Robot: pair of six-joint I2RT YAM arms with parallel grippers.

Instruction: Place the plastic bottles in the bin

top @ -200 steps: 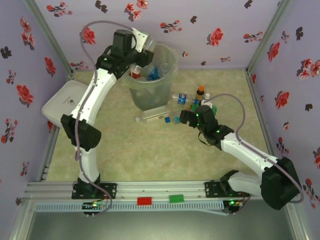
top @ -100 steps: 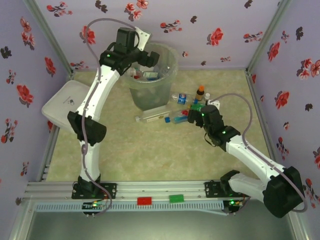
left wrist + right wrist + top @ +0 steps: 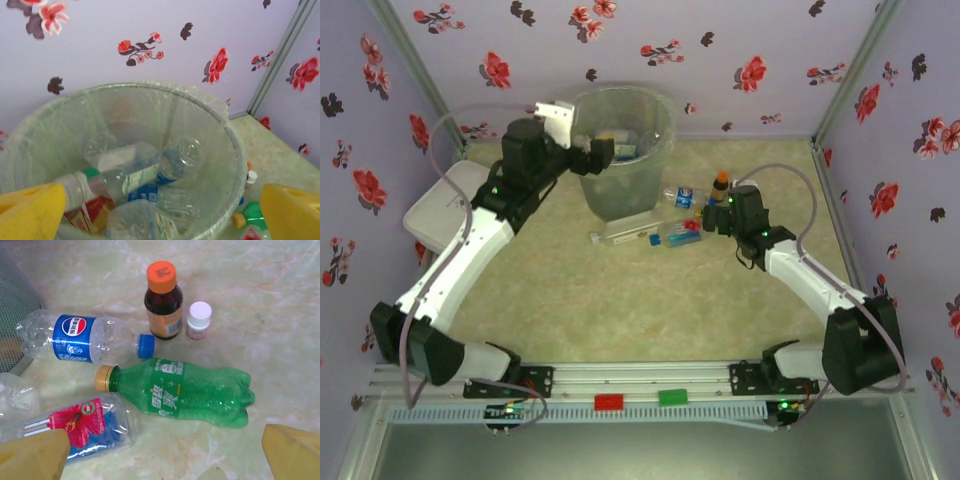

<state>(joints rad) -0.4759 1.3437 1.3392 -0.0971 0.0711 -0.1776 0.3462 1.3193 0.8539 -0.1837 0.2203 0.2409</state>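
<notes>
The bin (image 3: 625, 150) stands at the back of the table; in the left wrist view the bin (image 3: 220, 130) holds several plastic bottles (image 3: 165, 167), clear with blue labels, one red-labelled. My left gripper (image 3: 592, 155) hovers at the bin's left rim, and the left gripper (image 3: 162, 215) is open with nothing between its fingers. On the table lie a green bottle (image 3: 192, 392), a Pepsi bottle (image 3: 82, 338) and a clear red-flower bottle (image 3: 75, 427). My right gripper (image 3: 712, 215) hangs above them; the right gripper (image 3: 162, 452) is open, just short of the green bottle.
A brown orange-capped vial (image 3: 163, 302) and a small white-capped vial (image 3: 198, 320) stand upright behind the green bottle. Another clear bottle (image 3: 623, 235) lies in front of the bin. A white flat container (image 3: 438, 205) sits at the left wall.
My left gripper opened over the bin, let its clear bottle drop in, and drew back to the left rim. The right gripper shifted right and farther back over the lying bottles.
</notes>
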